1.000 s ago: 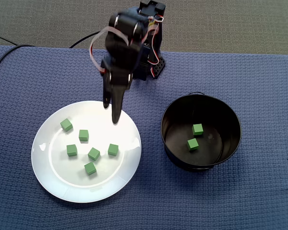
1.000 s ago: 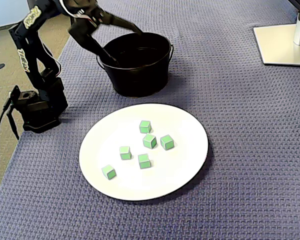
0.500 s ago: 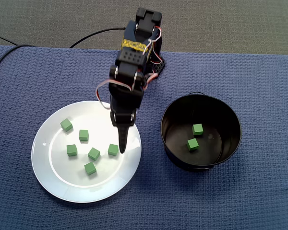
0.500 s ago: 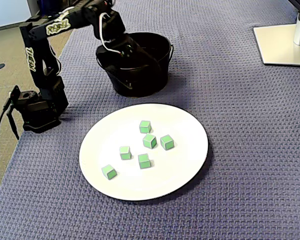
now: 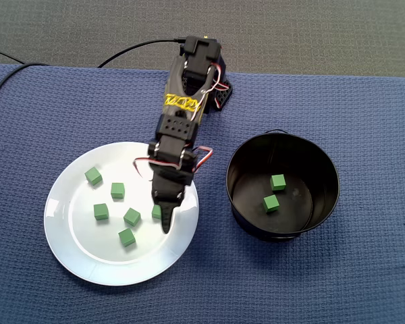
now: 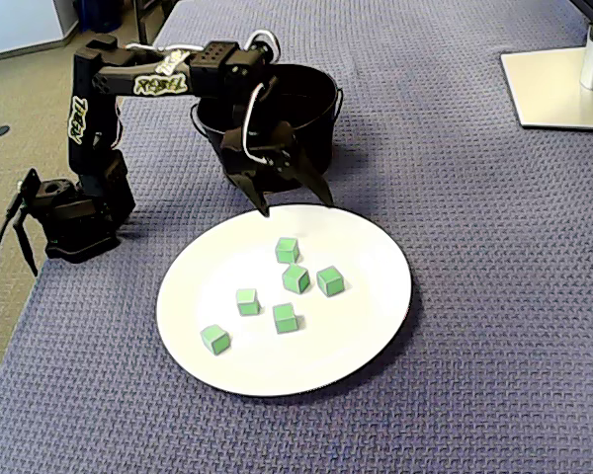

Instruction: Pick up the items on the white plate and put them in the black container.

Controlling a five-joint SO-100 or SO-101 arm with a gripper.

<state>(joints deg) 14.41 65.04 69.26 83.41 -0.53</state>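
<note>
Claw [image 6: 296, 205] hovers spread wide and empty over the upper edge of the white plate [image 6: 371, 247], mid-frame. Six green cubes [image 6: 296, 278] lie on the plate; other cubes [image 5: 277, 181] sit in the black container [image 5: 283, 233]. The cubes are likely light and stiff; pinch opposite flat faces.

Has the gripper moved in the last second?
Yes. In a fixed view the gripper went from the upper rim of the white plate inward, down to beside the rightmost green cube.

Above white plate [image 5: 74, 256]: fixed view, straight down, mid-range.
Beside white plate [image 6: 376, 326]: fixed view, oblique, facing black container [image 6: 321, 128].
Shared: white plate, black container, arm [image 5: 179, 128].
</note>
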